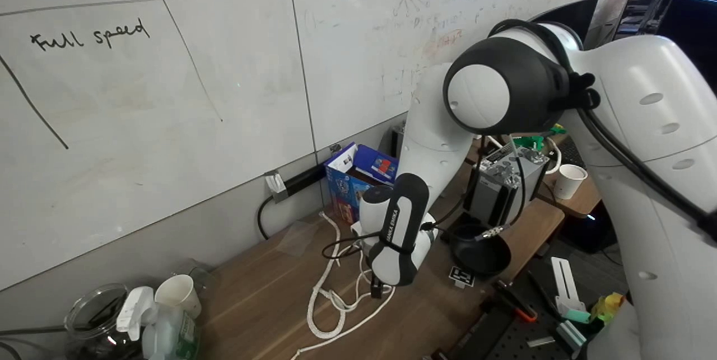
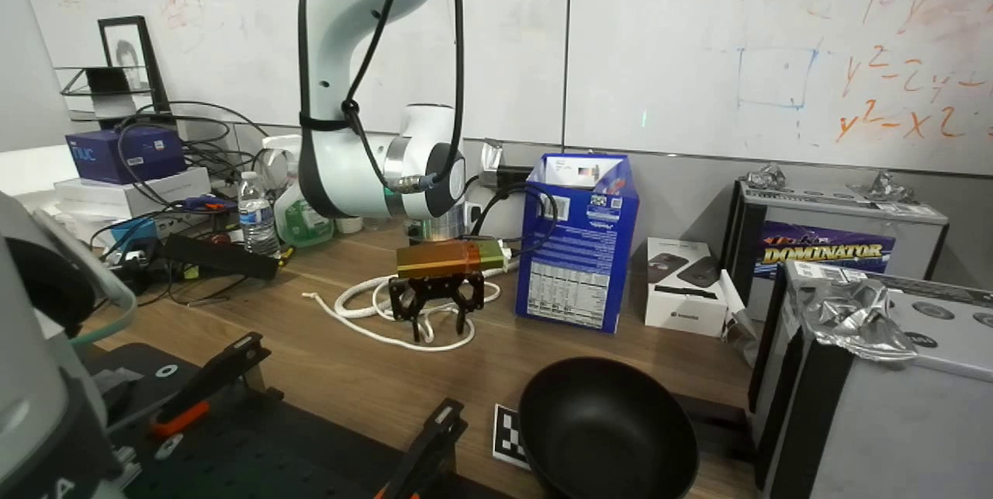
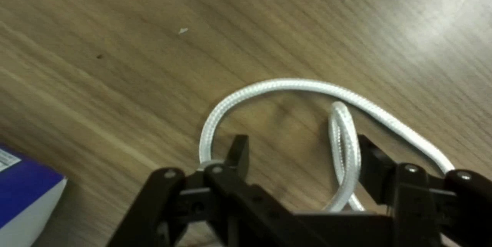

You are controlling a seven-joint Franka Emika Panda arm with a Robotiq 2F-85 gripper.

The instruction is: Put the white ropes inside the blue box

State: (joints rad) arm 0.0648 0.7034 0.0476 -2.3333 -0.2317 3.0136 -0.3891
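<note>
In the wrist view the gripper (image 3: 301, 158) has its jaws parted, an upright bight of the white ropes (image 3: 353, 151) between them, close by one jaw; whether they touch I cannot tell. The blue box (image 3: 27, 185) sits beyond the opposite jaw. In an exterior view the ropes loop beneath and about the jaws, which hang low over the tabletop (image 2: 349, 375). In an exterior view the blue box (image 1: 344, 189) stands open-topped past the jaws. This looks like the grasping step; next, probably, clamp that bight, lift clear of the rim, and carry the trailing loops across.
</note>
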